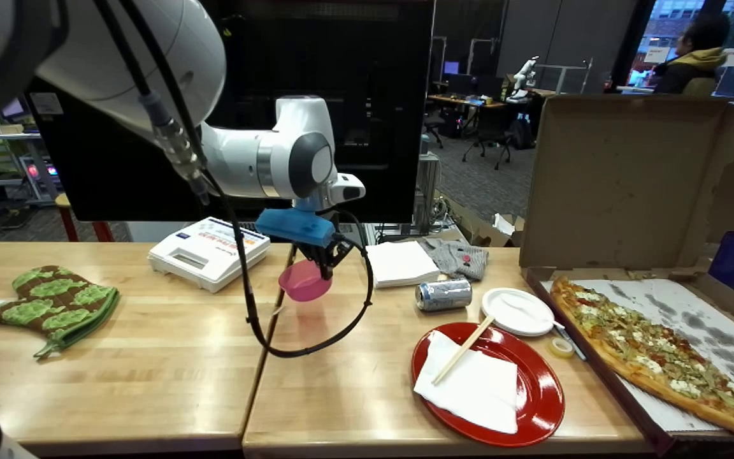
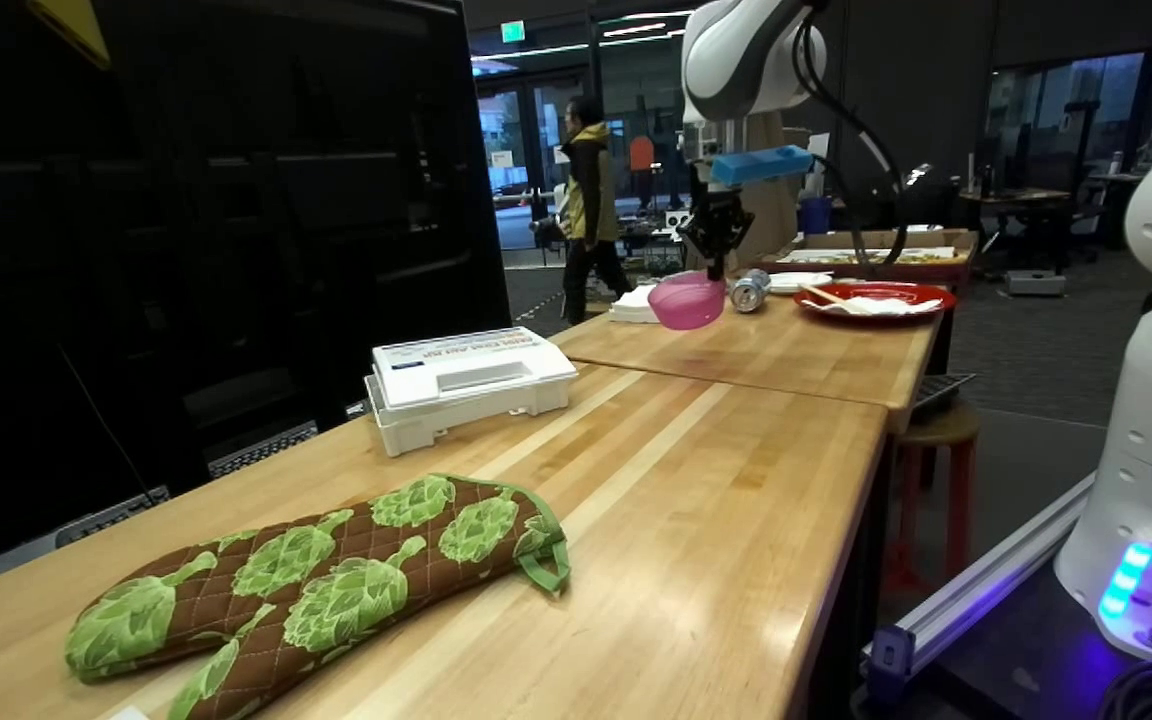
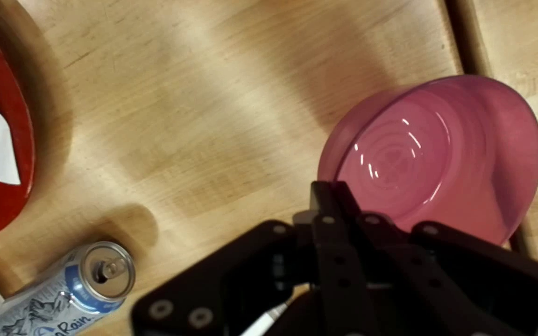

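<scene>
A translucent pink bowl (image 3: 404,154) hangs from my gripper (image 3: 329,184), whose fingertips pinch its rim from inside and outside. In both exterior views the bowl (image 1: 305,282) (image 2: 686,300) is held above the wooden table, near the seam between two tabletops. The gripper (image 1: 326,274) (image 2: 715,272) points downward and is shut, with only the thin bowl wall between its fingers. A silver-blue can (image 3: 73,289) lies on its side nearby in the wrist view, along with part of a red plate (image 3: 21,140). Gripper links hide the bowl's near side there.
The red plate (image 1: 542,408) bears a white napkin and chopsticks (image 1: 462,350). Around it are white plates (image 1: 520,311), a tape roll (image 1: 560,347), napkins (image 1: 402,262) and an open pizza box (image 1: 622,191). A white case (image 2: 471,380) and an oven mitt (image 2: 336,580) lie on the adjoining tabletop.
</scene>
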`<action>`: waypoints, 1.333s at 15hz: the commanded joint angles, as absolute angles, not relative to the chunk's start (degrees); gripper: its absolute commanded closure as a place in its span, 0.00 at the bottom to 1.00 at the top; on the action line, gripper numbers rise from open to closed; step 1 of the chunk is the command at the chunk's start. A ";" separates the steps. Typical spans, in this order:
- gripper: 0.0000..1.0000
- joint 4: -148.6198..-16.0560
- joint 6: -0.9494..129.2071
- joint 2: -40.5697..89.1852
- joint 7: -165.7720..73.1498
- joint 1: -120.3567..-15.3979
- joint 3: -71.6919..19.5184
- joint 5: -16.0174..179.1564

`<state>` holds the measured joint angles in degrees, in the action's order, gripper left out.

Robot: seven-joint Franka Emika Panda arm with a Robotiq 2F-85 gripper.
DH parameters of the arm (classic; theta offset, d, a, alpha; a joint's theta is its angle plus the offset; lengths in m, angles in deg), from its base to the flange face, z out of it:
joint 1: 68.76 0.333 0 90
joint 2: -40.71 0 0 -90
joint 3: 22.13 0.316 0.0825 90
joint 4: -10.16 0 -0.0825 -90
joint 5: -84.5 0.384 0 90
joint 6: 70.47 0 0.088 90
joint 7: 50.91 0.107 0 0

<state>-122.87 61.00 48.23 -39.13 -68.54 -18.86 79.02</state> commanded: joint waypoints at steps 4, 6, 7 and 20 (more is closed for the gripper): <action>0.99 -116.34 53.46 45.55 -42.58 -66.10 -17.90 81.43; 0.99 -114.47 51.97 44.25 -42.86 -65.75 -17.78 81.57; 0.99 -113.28 51.37 43.39 -42.23 -65.67 -17.68 81.39; 0.99 -94.66 42.15 33.48 -43.19 -66.16 -18.44 87.65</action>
